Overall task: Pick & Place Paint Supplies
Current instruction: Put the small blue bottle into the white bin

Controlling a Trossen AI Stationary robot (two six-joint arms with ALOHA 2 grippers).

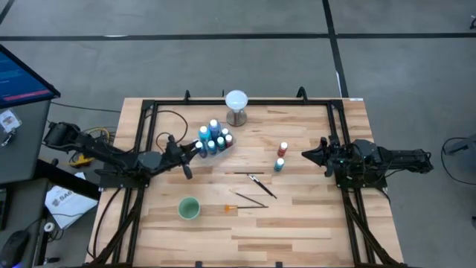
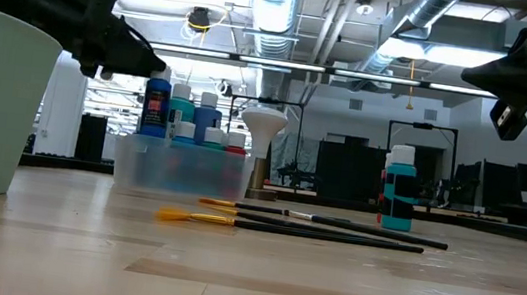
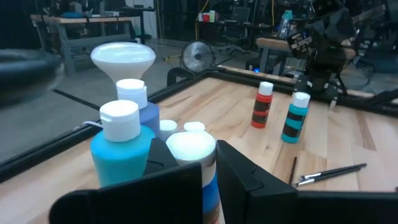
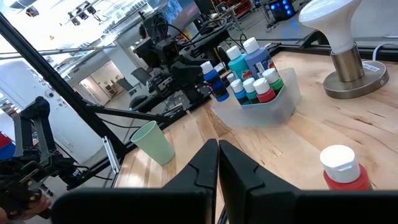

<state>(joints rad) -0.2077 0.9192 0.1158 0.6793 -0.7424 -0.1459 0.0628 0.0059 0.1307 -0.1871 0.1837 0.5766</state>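
Observation:
A clear tray (image 1: 222, 147) on the table's far left middle holds several white-capped blue, teal and red paint bottles (image 4: 252, 74). My left gripper (image 1: 195, 147) is at the tray's left end, shut on a blue bottle (image 3: 191, 149). A red bottle (image 1: 282, 149) and a teal bottle (image 1: 279, 164) stand upright on the bare wood right of centre. Thin dark brushes (image 1: 260, 184) lie flat near the middle, one with an orange tip (image 1: 230, 208). My right gripper (image 1: 306, 155) waits shut at the right side, above the table, holding nothing. My left gripper pinches the blue bottle between its two fingers (image 3: 239, 168), on the body just under the white cap (image 3: 210, 185). The fingers come in level from the table's left. The bottle stays upright at the tray's left end (image 4: 214, 84); whether its base rests in the tray I cannot tell.
A white globe on a grey metal stand (image 1: 236, 104) rises just behind the tray at the far edge. A pale green cup (image 1: 189, 208) stands at the near left. A black frame rail (image 1: 245, 103) runs round the table, with open wood along the near side.

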